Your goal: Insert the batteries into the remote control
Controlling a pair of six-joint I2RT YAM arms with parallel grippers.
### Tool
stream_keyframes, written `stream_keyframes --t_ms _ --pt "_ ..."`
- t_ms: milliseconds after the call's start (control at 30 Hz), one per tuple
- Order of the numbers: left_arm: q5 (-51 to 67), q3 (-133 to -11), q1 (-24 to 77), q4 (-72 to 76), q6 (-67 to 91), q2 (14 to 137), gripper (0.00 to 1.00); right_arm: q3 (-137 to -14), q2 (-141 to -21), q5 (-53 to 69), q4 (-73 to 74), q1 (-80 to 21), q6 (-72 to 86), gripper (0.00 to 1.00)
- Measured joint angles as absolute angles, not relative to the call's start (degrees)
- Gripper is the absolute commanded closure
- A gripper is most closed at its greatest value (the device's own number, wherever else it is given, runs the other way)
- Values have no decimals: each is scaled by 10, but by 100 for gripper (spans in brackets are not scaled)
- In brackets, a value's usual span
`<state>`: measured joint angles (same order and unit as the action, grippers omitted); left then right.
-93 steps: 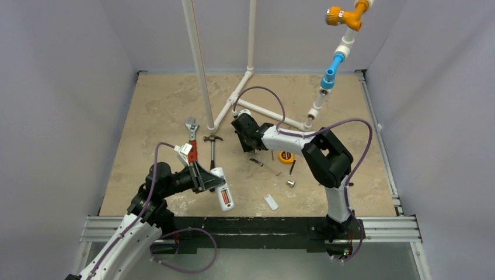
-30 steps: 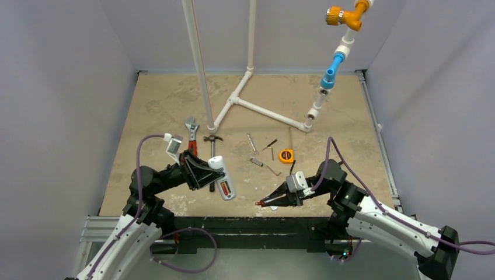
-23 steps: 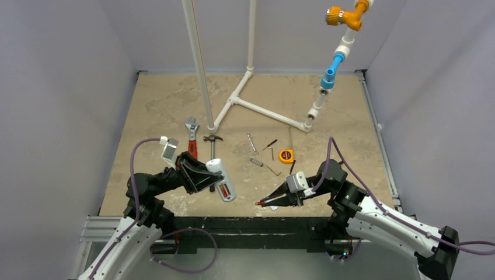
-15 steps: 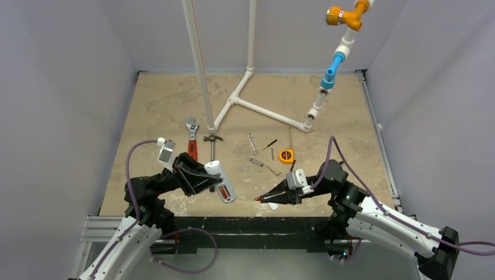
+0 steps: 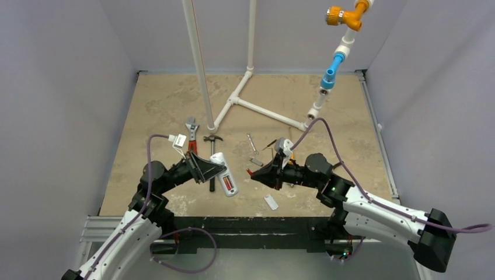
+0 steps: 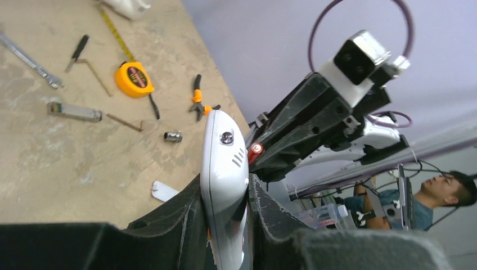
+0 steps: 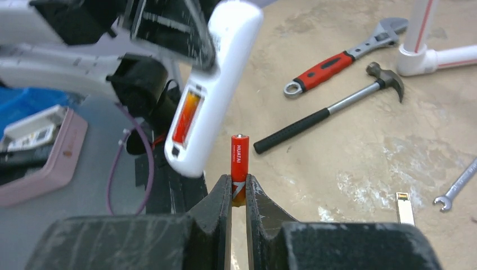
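Note:
My left gripper [image 5: 209, 169] [image 6: 224, 183] is shut on the remote control [image 5: 224, 179] [image 6: 225, 157], a slim white handset held above the table with its back recess facing up. One orange-red battery [image 5: 228, 184] [image 7: 186, 116] lies in that recess. My right gripper [image 5: 257, 174] [image 7: 238, 188] is shut on the lower end of a second battery [image 7: 239, 157] [image 6: 256, 151], which points at the remote. Its tip sits a short gap to the right of the remote's lower end. A small white cover plate [image 5: 271, 202] [image 6: 166, 191] lies on the table near the front edge.
A red-handled wrench [image 5: 191, 135] [image 7: 337, 62] and a hammer [image 5: 212, 146] [image 7: 332, 109] lie behind the remote. An orange tape measure [image 6: 134, 79], pliers [image 6: 197, 101] and small metal bits are scattered mid-table. A white pipe frame [image 5: 257, 108] stands at the back.
My right gripper has moved up from mid-table and toward the front with the battery, close to the remote. The left arm has shifted the remote slightly up and back.

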<state>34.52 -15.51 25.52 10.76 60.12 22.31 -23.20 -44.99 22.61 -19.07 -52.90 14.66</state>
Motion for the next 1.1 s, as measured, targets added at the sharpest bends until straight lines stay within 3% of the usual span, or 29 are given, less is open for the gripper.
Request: stream_keyframes --t_ms 200,367,533,1100 --pt "294 -155 255 45 622 244 100 -327 -518 148 -154 -555 229 100" --pt "263 -155 255 16 635 239 100 -396 -583 61 -130 -632 270 100" --pt "246 -155 255 3 644 228 100 -409 -636 -12 -125 -691 299 100" --pt "234 -155 255 -19 655 222 100 -481 -727 -163 -57 -752 309 100"
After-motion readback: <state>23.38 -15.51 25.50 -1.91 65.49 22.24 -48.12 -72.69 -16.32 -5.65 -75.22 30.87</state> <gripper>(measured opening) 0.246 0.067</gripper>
